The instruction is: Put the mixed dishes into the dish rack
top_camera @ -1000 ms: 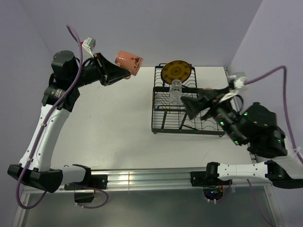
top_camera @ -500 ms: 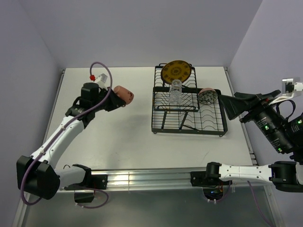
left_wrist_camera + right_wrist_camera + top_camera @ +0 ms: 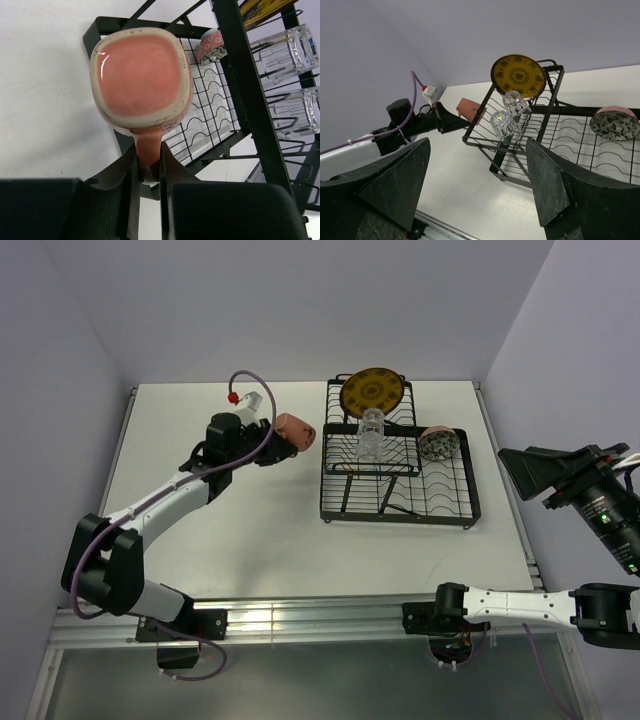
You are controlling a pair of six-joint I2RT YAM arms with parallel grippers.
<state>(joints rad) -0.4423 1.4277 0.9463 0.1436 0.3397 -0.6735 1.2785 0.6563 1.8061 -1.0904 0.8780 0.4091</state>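
Observation:
My left gripper (image 3: 273,447) (image 3: 147,170) is shut on the handle of a pink mug (image 3: 296,433) (image 3: 140,80) and holds it just left of the black wire dish rack (image 3: 400,512) (image 3: 485,142), its mouth facing the rack. In the rack a yellow plate (image 3: 372,390) (image 3: 518,76) stands upright at the back. Two clear glasses (image 3: 371,437) (image 3: 503,124) sit upside down on the upper tier, and a patterned bowl (image 3: 438,443) (image 3: 614,122) leans at the right. My right gripper (image 3: 512,460) (image 3: 477,142) hangs open and empty, right of the rack.
White table (image 3: 240,520) with a raised edge; purple walls close behind and at both sides. Metal rail (image 3: 300,618) along the near edge by the arm bases.
The left arm has swung down and right, carrying the pink mug up to the rack's left side. The right arm has drawn back from over the rack to the right.

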